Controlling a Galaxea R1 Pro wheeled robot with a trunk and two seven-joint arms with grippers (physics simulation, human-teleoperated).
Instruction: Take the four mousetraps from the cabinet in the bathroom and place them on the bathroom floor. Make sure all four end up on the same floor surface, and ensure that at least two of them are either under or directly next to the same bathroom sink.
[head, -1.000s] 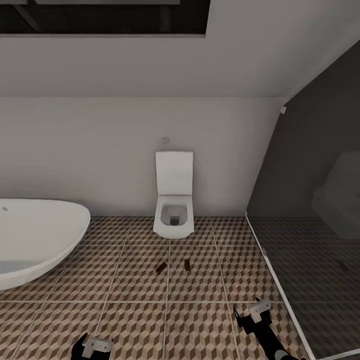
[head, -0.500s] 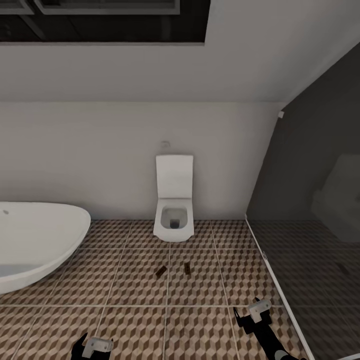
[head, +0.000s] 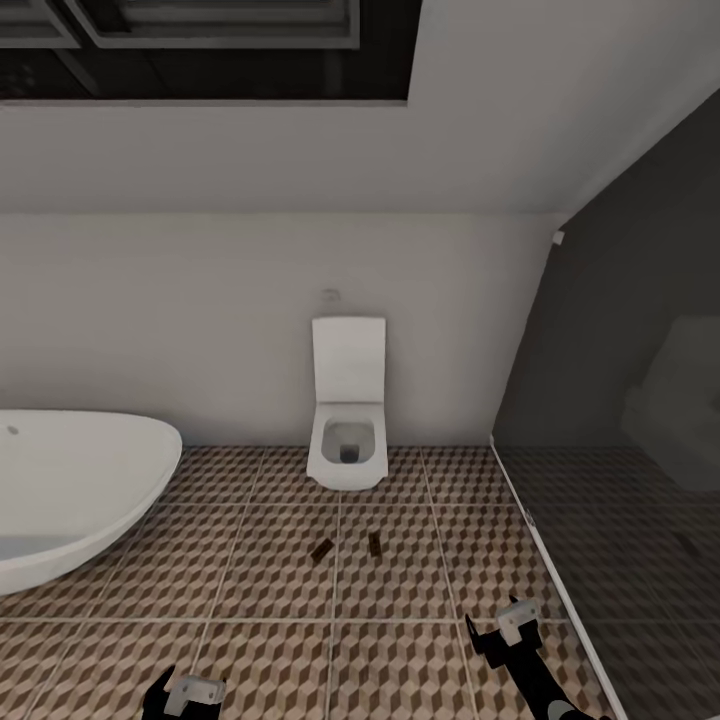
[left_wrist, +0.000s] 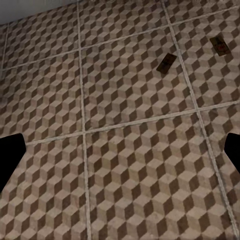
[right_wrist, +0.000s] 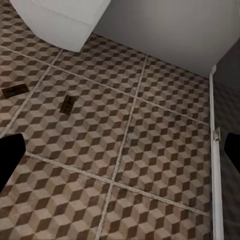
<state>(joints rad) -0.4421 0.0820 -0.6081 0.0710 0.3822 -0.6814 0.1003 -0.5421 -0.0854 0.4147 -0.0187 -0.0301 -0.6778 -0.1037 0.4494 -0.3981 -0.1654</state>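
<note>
Two mousetraps lie flat on the cube-patterned bathroom floor (head: 260, 580), in front of the toilet: one (head: 322, 550) left of a grout line, the other (head: 375, 543) right of it. They appear again as small dark brown boards in the left wrist view (left_wrist: 165, 63) (left_wrist: 219, 45) and the right wrist view (right_wrist: 15, 90) (right_wrist: 67, 104). My left gripper (head: 178, 690) and right gripper (head: 500, 630) hang low over the tiles, both open and holding nothing. Each is well short of the traps. The cabinet and the sink are out of view.
A white square toilet (head: 347, 440) stands against the far wall, and its base (right_wrist: 60, 20) also shows in the right wrist view. A white oval bathtub (head: 70, 490) is at the left. A dark glass partition (head: 620, 450) with a pale bottom rail (right_wrist: 215, 150) closes the right side.
The whole head view has shifted slightly, so the toilet and traps sit a little lower in the picture; the camera moved. Both grippers keep their places and stay open.
</note>
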